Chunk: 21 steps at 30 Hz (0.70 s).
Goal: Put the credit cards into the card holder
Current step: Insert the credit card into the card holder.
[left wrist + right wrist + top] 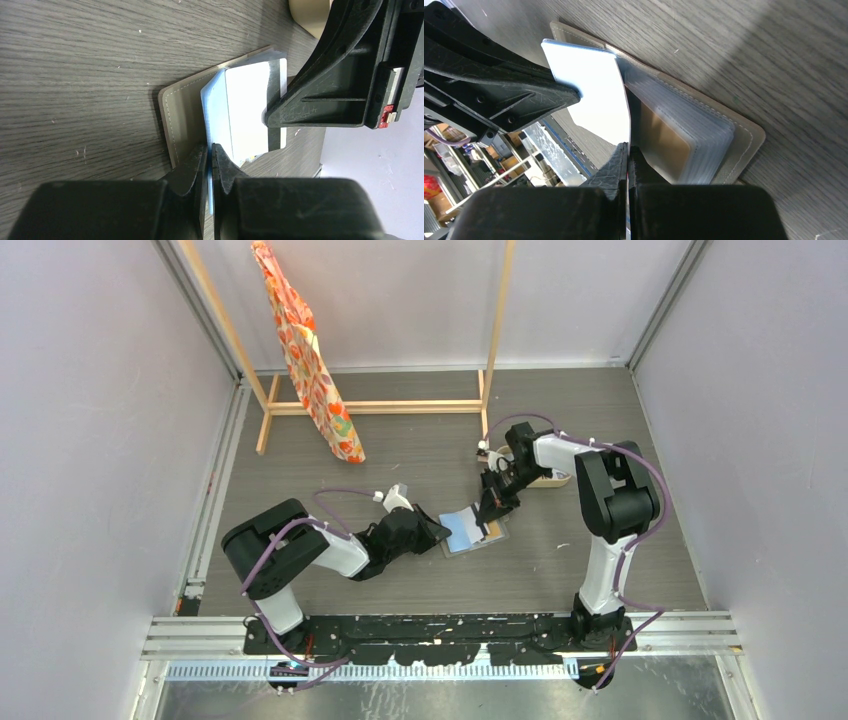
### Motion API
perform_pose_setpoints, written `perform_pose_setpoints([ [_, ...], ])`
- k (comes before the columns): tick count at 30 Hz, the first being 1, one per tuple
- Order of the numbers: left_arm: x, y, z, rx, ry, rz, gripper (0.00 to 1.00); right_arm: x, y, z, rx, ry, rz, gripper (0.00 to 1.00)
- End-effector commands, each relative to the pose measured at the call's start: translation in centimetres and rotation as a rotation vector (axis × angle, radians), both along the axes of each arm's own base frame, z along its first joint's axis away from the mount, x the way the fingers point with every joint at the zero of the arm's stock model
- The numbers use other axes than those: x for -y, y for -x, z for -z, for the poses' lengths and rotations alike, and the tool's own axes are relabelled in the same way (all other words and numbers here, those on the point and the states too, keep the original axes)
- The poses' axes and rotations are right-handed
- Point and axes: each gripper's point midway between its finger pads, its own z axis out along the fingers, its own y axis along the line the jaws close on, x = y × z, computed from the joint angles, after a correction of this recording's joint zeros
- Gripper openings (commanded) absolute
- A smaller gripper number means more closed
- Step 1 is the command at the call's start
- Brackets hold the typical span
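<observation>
Credit card (250,107): a thin rectangular one, its face washed out pale, clamped edge-on in the jaws of the right arm (610,495). It stands over the open holder, between the lifted leaf and the sleeve stack.
Card holder (744,142): a flat grey stitched wallet-like case, lying open on the dark wood-grain table (400,430) between the two arms.
Left arm (300,545): its jaws are pressed together on a pale blue inner leaf (212,100) of the holder, holding that leaf up off the stack.
Holder contents: a stack of clear plastic sleeves (709,132). Through them we make out one tan card (664,137) seated inside; whether others lie beneath it we cannot tell.
Done so far: we judge that at least one card is stowed.
In hand: we judge that the pale card is being fed into a sleeve, but we cannot tell whether its tip has entered a pocket.
Left to do: seat this card, let go of it, then deal with any that remain.
Oval beige tray (306,12): it sits just beyond the holder, mostly hidden by the right arm. We cannot see what it holds, so we cannot say how many cards are left.
</observation>
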Motion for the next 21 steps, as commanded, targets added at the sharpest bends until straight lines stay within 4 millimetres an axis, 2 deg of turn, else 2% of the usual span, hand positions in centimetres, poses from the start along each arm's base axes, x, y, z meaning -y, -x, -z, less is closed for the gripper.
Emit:
perform_pose_setpoints([
  [1,-0.4,0.1,0.7,-0.003,-0.039,0.009,0.09,0.2,0.5,1.3,-0.029,0.042,0.006,0.01],
  [10,-0.3,0.1,0.0,0.006,-0.030,0.012,0.12,-0.3,0.8,1.3,-0.052,0.009,0.012,0.01],
  [16,-2.1,0.6,-1.3,0.025,-0.100,0.010,0.33,-0.2,0.6,1.3,-0.040,0.020,0.007,0.01],
  [21,-3.9,1.2,-4.0,0.089,-0.158,0.030,0.37,-0.1,0.5,1.4,-0.038,0.023,0.004,0.01],
])
